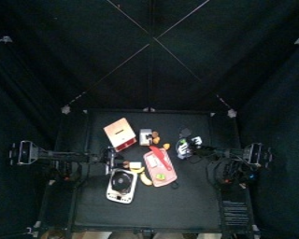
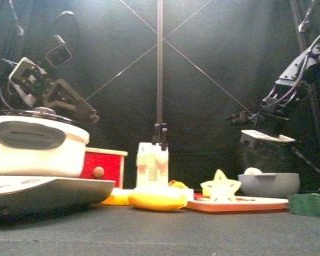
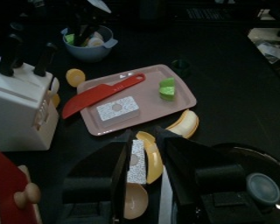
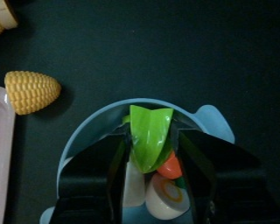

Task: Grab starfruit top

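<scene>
The right pincer (image 4: 150,175) hangs over a blue-grey bowl (image 4: 213,127) and is pinching a green wedge-shaped piece (image 4: 150,140), which stands upright between its two jaws; under it, inside the bowl, lie an orange bit and a pale rounded piece (too cramped to tell what they are). Just beside the bowl on the dark tabletop (image 4: 130,44) sits a yellow corn tip (image 4: 32,92). In the front view the bowl (image 2: 267,183) stands at the right behind a pink tray (image 2: 243,206), and just behind that tray sits the pale star-shaped starfruit top (image 2: 220,186), untouched. The left wrist view shows the same tray (image 3: 130,98) from above, carrying a red knife (image 3: 98,94), a small printed card (image 3: 116,108) and a green piece (image 3: 168,87); a yellow slice (image 3: 185,124) lies just off its edge. The left pincer (image 3: 143,175) hovers with its jaws spread above a banana (image 3: 147,156) near the white rice cooker (image 2: 36,145). A white knife block (image 3: 20,101) stands beside the tray.
</scene>
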Controlling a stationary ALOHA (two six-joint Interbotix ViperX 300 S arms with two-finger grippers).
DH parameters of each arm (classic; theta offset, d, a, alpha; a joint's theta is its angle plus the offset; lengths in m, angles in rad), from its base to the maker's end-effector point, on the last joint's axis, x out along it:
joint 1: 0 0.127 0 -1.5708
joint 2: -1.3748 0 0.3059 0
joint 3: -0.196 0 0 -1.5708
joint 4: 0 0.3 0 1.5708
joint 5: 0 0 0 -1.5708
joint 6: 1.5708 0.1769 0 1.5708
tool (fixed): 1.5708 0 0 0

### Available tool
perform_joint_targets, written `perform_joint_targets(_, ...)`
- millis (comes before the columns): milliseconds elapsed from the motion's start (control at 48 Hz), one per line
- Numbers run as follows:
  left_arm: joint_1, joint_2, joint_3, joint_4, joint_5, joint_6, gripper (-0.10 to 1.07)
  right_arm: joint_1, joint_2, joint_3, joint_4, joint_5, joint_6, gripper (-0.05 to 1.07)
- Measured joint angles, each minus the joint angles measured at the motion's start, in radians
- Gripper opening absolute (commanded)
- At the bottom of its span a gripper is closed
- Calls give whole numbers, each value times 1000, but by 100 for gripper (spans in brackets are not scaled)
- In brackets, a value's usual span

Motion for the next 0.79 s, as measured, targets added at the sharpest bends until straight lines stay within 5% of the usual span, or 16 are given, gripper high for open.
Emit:
perform_joint_targets(167,2,0,2,0,0,0,71,5,-3,-2,11,2,0,57)
perform_joint_targets(792,0,0,2,0,2,0,71,98,-133,-12,74,63,2,56)
